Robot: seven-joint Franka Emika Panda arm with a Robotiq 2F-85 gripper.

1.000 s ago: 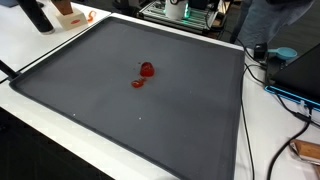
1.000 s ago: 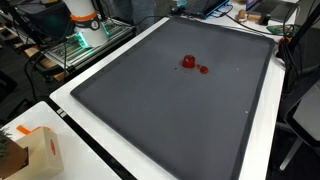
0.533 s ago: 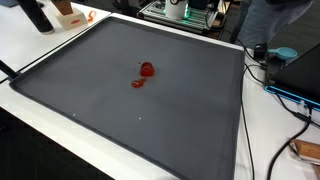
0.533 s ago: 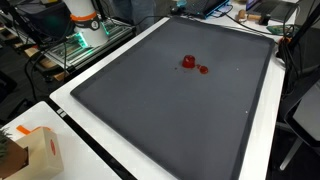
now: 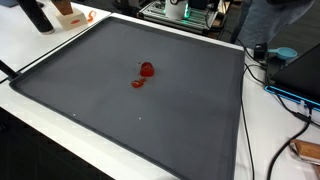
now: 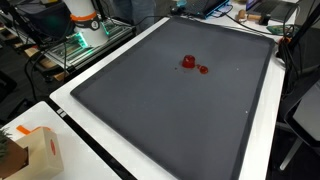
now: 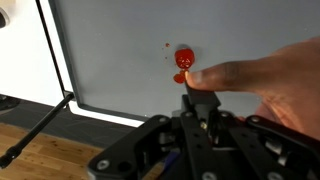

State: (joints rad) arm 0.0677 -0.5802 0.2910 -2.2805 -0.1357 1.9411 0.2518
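The white desk (image 5: 40,45) carries a broad dark grey mat (image 5: 190,115) that fills most of both exterior views, and over the last second nothing on it has shifted: both exterior views match the earlier ones throughout. A cardboard box (image 6: 40,150) sits on the desk near one corner of the mat, where it was before. In my wrist view a blurred human hand (image 7: 265,90) reaches in from the right, close to the lens, its fingertip above my claw (image 7: 200,103); neither exterior view shows this hand or my claw. My claw rises from the bottom of the wrist view as a dark mass, and its fingers are nearly together. The small red piece (image 5: 147,69) lies near the middle of the mat, in the same spot as a second ago, and in the wrist view it sits just beyond my claw. A smaller red bit (image 5: 138,83) lies just beside it, unmoved too.
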